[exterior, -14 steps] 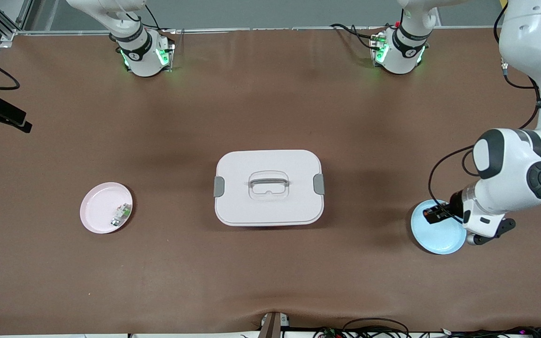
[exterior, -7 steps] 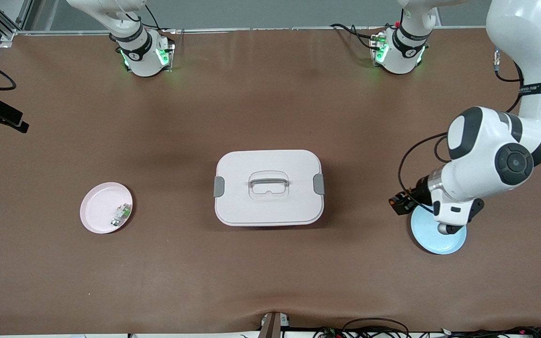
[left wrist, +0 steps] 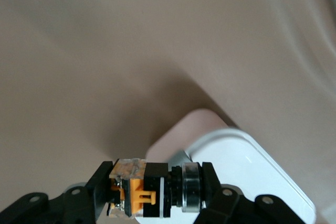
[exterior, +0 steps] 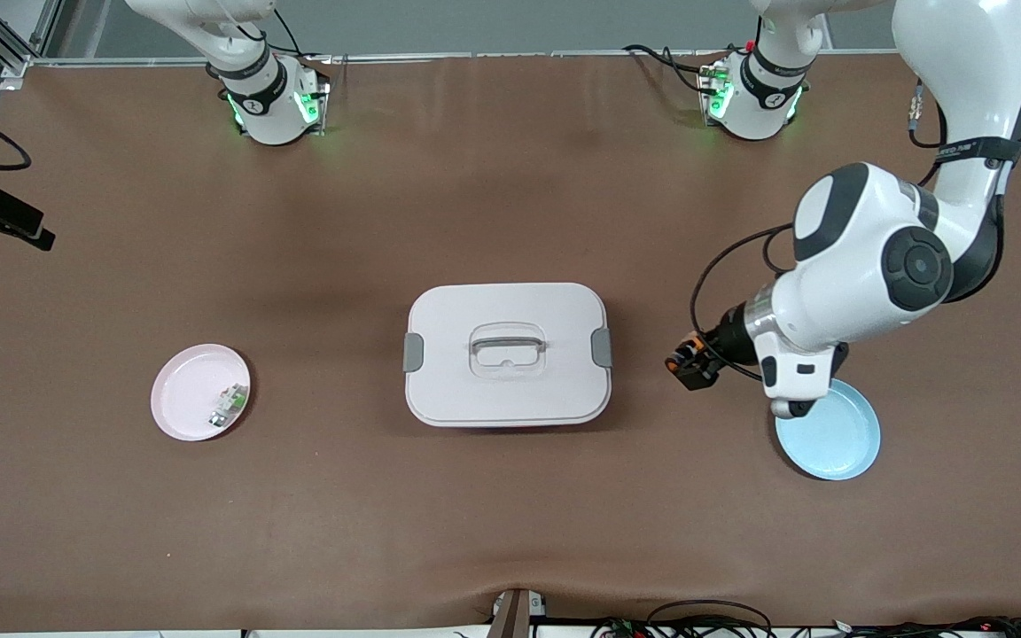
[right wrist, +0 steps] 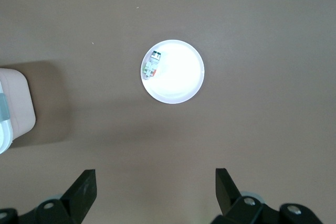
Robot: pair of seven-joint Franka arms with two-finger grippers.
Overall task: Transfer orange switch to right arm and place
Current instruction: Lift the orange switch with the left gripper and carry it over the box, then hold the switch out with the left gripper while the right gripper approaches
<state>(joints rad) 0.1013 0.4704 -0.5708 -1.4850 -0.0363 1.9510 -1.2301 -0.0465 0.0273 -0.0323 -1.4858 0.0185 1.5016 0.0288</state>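
Observation:
My left gripper [exterior: 693, 362] is shut on the orange switch [exterior: 684, 358] and holds it in the air over bare table, between the white box [exterior: 507, 354] and the blue plate [exterior: 832, 436]. In the left wrist view the switch [left wrist: 149, 195] lies crosswise between the fingers, orange-and-black body at one finger, round cap at the other, with the box's corner [left wrist: 247, 166] beneath. My right gripper [right wrist: 155, 184] is open and empty, high over the table near the pink plate [right wrist: 181, 77]; it shows at the left edge of the front view.
The pink plate [exterior: 190, 390] lies toward the right arm's end and holds a small white-and-green component [exterior: 227, 406], also seen in the right wrist view [right wrist: 151, 65]. The lidded white box with grey latches stands mid-table. The blue plate is bare.
My left gripper has carried the switch from over the blue plate toward the white box. The right arm has not visibly moved.

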